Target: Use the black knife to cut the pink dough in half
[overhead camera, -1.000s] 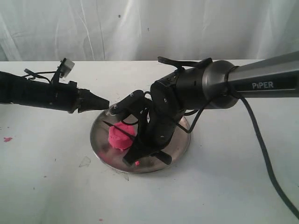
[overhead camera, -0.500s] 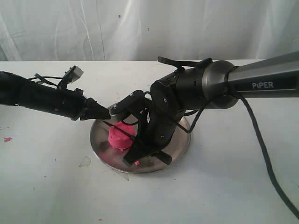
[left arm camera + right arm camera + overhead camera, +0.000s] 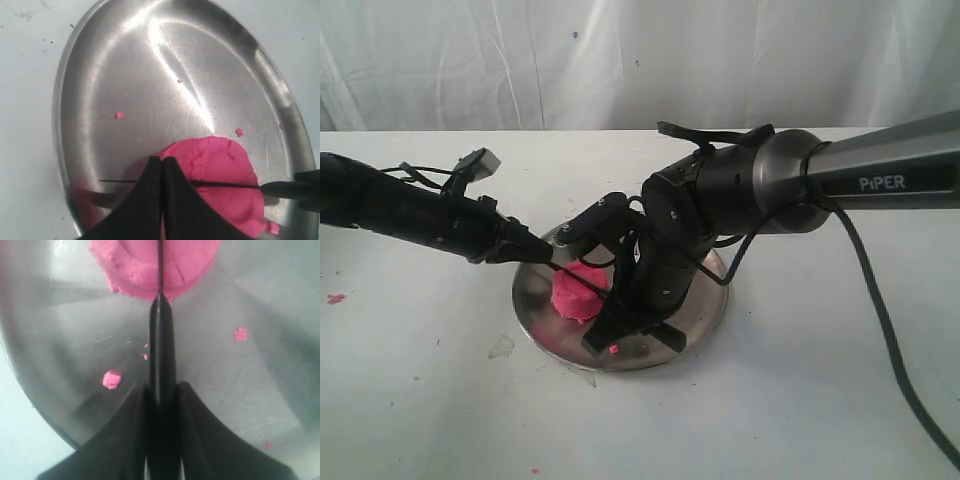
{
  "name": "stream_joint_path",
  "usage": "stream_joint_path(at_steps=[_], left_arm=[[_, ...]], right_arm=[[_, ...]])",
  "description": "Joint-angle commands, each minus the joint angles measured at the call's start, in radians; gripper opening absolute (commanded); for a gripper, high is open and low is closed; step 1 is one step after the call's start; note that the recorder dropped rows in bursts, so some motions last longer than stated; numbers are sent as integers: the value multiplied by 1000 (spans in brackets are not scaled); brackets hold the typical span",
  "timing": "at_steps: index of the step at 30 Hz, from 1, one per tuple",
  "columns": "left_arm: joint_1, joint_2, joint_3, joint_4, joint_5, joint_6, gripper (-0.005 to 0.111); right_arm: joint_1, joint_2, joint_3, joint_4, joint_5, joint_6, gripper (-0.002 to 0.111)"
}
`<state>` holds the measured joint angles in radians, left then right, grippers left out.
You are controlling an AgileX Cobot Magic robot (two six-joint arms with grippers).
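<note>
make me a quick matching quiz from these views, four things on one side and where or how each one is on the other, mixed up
Things:
1. bright pink dough lump
2. slim black knife
3. left gripper
4. round steel plate

States:
A. shut, tips over the blade
B. lies on the white table
C. clamped by the right gripper
D. sits on the plate under the blade

Pairs: 1-D, 2-C, 3-A, 4-B

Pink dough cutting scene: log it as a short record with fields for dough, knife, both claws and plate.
dough: the pink dough, one lump on the plate, blade lying across its top
knife: the black knife, handle in the right claw
right claw: shut on the knife handle
left claw: fingers together, tip over the blade beside the dough
plate: steel plate, scattered pink crumbs
</note>
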<state>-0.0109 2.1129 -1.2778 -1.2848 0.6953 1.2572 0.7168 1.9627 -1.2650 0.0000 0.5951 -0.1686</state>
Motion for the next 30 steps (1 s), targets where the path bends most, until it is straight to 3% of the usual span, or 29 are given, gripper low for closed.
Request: stream_joint_path(at_steps=[1,30], left_arm=[[-2,21,2,-7,5,-5,0],[-2,39,-1,-7,16,-5,0]], right_arm=[[-2,-13,-2,0,-3,-10,3],[-2,20,-2,0,10,-10,3]])
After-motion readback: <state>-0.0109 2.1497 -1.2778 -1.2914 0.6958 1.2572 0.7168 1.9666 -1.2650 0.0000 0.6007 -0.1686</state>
